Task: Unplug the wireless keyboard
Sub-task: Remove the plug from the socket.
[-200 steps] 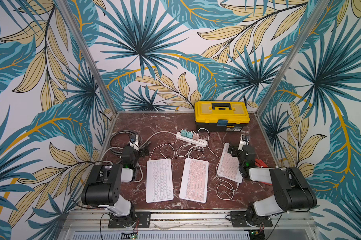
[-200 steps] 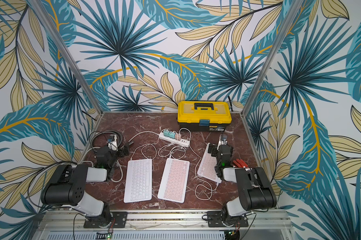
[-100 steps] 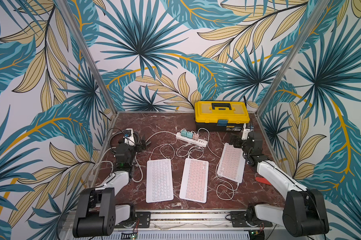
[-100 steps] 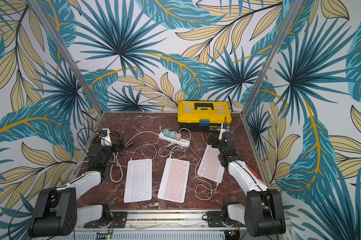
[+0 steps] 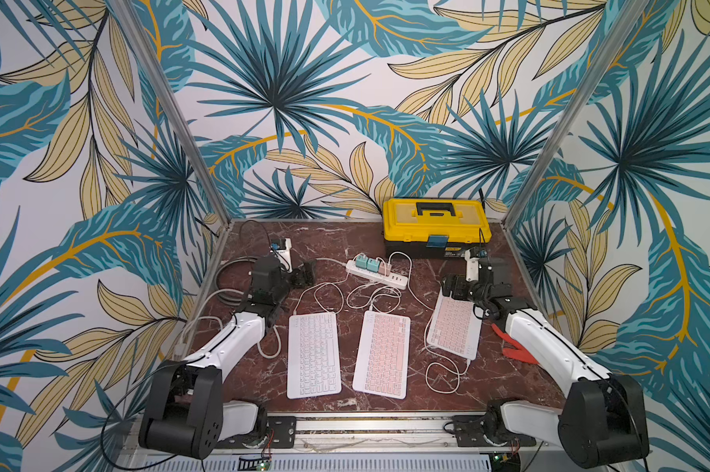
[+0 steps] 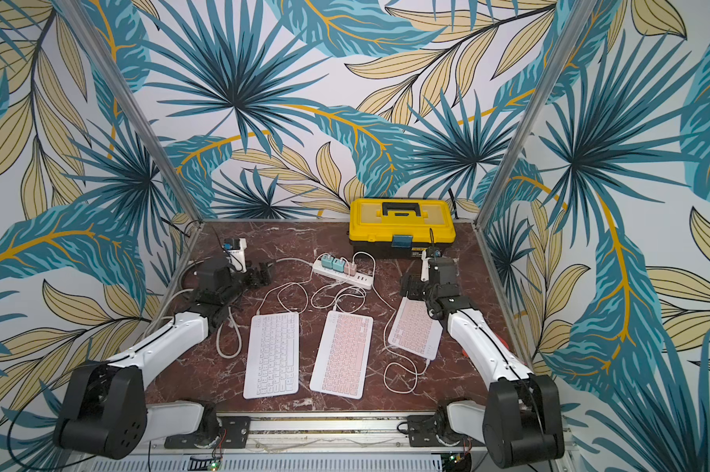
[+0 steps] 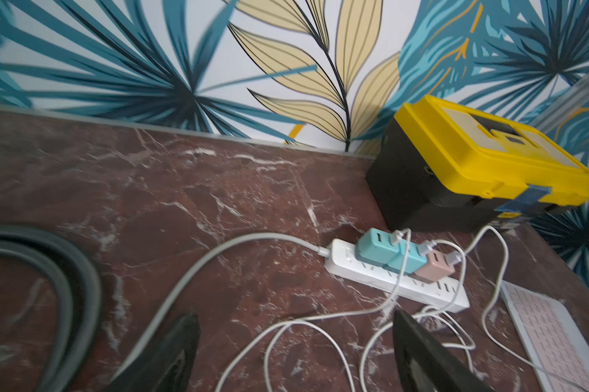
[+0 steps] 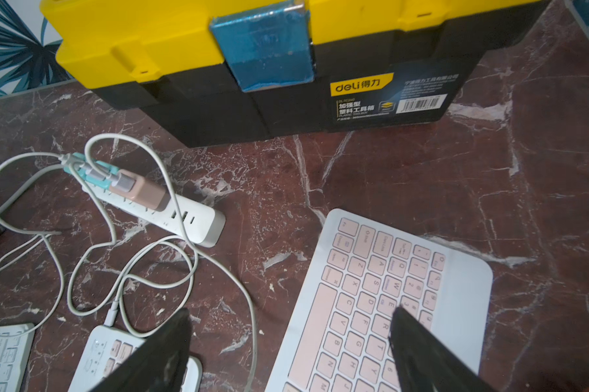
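Three keyboards [image 5: 313, 354], three chargers [image 5: 367, 263], one power strip [image 5: 390, 278]; left tool [image 7: 295, 314] and right tool [image 8: 290, 309] gape wide, empty.

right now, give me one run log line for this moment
left gripper open, empty, over cables | right gripper open, empty, by pink keyboard | power strip holds three chargers

top views high above front, wrist views low, close, sharing toolbox [image 5: 435, 233]
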Available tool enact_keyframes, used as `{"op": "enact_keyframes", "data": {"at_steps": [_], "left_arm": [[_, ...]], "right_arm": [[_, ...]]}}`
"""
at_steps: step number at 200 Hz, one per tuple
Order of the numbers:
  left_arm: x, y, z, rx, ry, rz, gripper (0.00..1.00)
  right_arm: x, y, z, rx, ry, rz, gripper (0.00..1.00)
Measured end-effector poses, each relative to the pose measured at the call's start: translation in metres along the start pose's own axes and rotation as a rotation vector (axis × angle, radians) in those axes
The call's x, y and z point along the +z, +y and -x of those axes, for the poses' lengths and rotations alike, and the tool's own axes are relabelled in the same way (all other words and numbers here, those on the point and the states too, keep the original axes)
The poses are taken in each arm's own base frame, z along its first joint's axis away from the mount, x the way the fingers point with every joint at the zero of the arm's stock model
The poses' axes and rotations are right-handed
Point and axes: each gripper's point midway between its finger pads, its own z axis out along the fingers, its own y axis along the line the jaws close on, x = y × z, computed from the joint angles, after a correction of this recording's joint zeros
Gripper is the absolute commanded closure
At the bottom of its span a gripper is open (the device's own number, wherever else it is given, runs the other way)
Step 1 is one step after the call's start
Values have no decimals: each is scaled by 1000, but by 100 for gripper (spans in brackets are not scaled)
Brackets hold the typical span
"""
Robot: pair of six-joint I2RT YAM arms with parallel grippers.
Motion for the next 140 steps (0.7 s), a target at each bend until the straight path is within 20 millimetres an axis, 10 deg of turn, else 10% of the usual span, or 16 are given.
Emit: {"op": "enact_keyframes", "data": {"at_steps": [140], "left_arm": [[56,-125,-73,-161,293,-184,23]], "right_arm": [[29,133,-10,-159,111,389,42]]}}
